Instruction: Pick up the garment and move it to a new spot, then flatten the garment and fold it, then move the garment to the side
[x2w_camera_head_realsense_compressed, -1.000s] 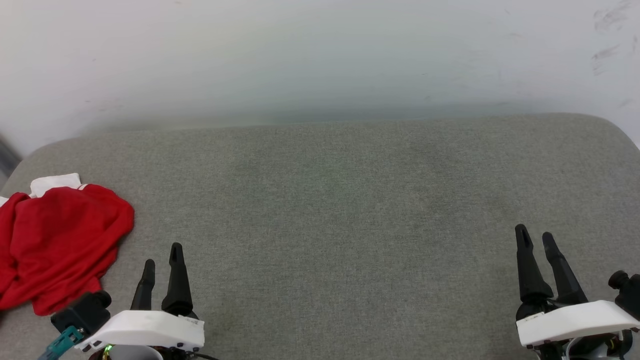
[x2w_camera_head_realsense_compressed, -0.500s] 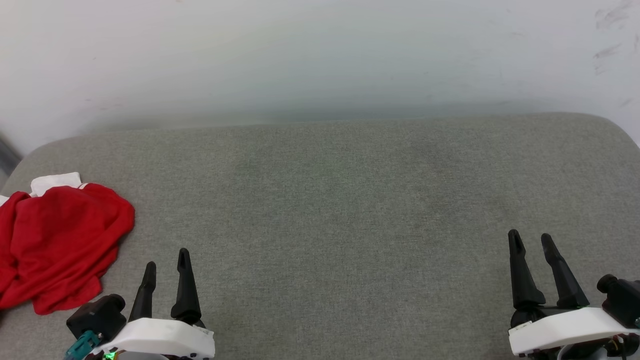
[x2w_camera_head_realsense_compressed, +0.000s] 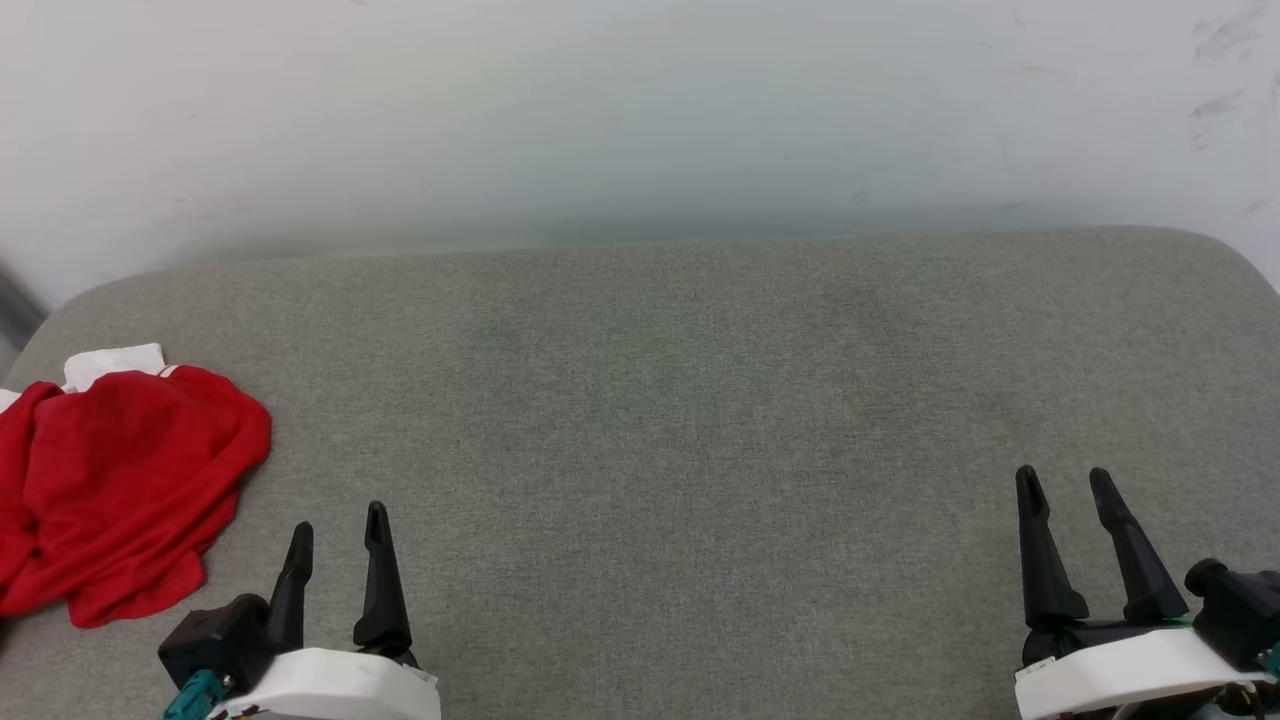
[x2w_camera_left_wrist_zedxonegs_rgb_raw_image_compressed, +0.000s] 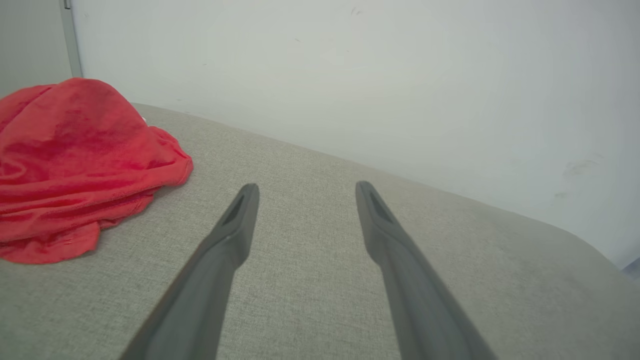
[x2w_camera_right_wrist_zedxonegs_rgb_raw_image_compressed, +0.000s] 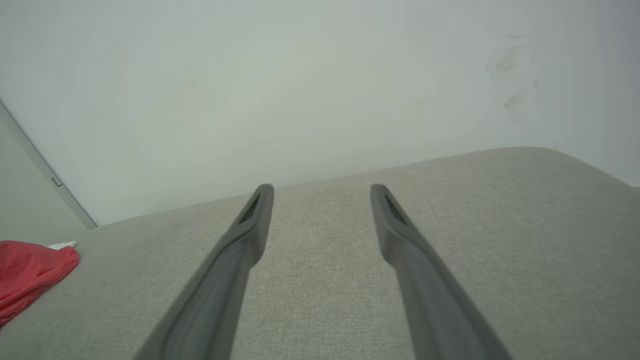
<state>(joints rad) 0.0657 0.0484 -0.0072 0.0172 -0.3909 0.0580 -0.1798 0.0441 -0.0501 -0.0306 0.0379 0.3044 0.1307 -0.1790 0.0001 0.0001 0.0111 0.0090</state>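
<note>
Left gripper (x2w_camera_head_realsense_compressed: 338, 520) and right gripper (x2w_camera_head_realsense_compressed: 1062, 477) have both eased back toward the near edge; the garment (x2w_camera_head_realsense_compressed: 120, 480) is unmoved. It lies crumpled at the far left of the grey cushion (x2w_camera_head_realsense_compressed: 650, 400), white sleeve at its back. Left gripper near it, fingers apart, empty; right gripper well apart, likewise spread. Pale wall (x2w_camera_head_realsense_compressed: 600, 120) behind.

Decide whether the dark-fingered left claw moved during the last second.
Yes: the left claw slid down the head view and rightward, away from the crumpled red fabric garment.

The garment (x2w_camera_head_realsense_compressed: 120, 490) is a crumpled red heap with a white sleeve at its far edge. It lies near the left tool (x2w_camera_head_realsense_compressed: 338, 520), to its left, not touching.
</note>
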